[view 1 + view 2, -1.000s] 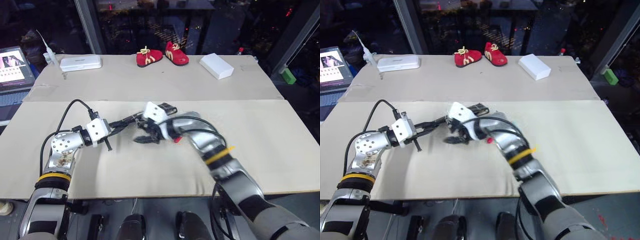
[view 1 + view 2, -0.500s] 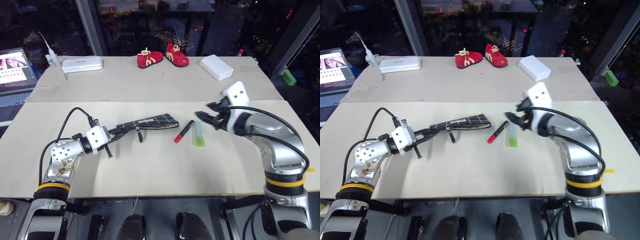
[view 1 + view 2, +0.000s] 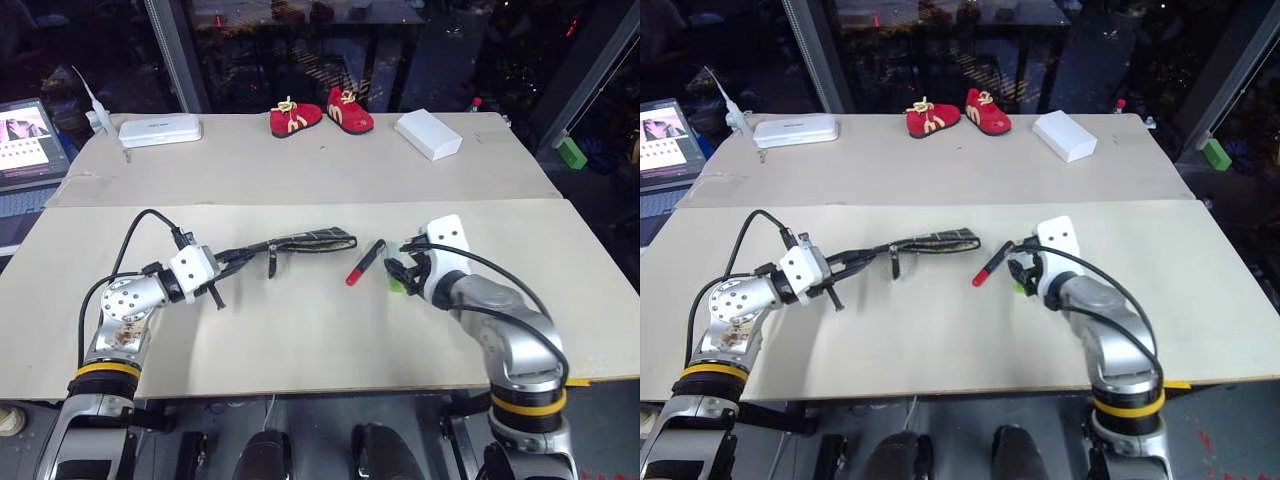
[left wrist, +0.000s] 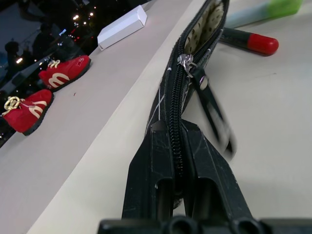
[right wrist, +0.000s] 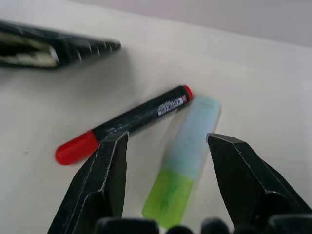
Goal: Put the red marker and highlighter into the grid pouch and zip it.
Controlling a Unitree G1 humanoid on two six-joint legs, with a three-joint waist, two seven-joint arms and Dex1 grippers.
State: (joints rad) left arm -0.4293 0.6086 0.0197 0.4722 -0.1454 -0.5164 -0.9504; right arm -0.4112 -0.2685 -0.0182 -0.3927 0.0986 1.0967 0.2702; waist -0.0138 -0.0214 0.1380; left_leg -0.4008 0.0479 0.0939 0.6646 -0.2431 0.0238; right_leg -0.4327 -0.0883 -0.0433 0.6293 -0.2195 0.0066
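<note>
The grid pouch (image 3: 312, 241) is held up above the table, its far end gaping (image 4: 208, 19) and its zipper pull (image 4: 194, 69) dangling. My left gripper (image 3: 238, 260) is shut on the pouch's near end along the zipper. To the right of the pouch lies the red marker (image 3: 365, 262), black-bodied with a red cap (image 5: 75, 147). Beside it is the highlighter (image 5: 183, 161), pale with a green end. My right gripper (image 5: 166, 138) hovers open just over the highlighter, one finger on each side, touching nothing.
At the back of the table are two red shoes (image 3: 320, 112), a white box (image 3: 430, 133) and a white case (image 3: 158, 130). A laptop (image 3: 25, 140) stands at the far left, and a green block (image 3: 572, 150) off the right edge.
My right gripper left the pouch, swung right, then came down over the highlighter. The marker and highlighter are now uncovered. The left gripper kept its hold on the pouch.
</note>
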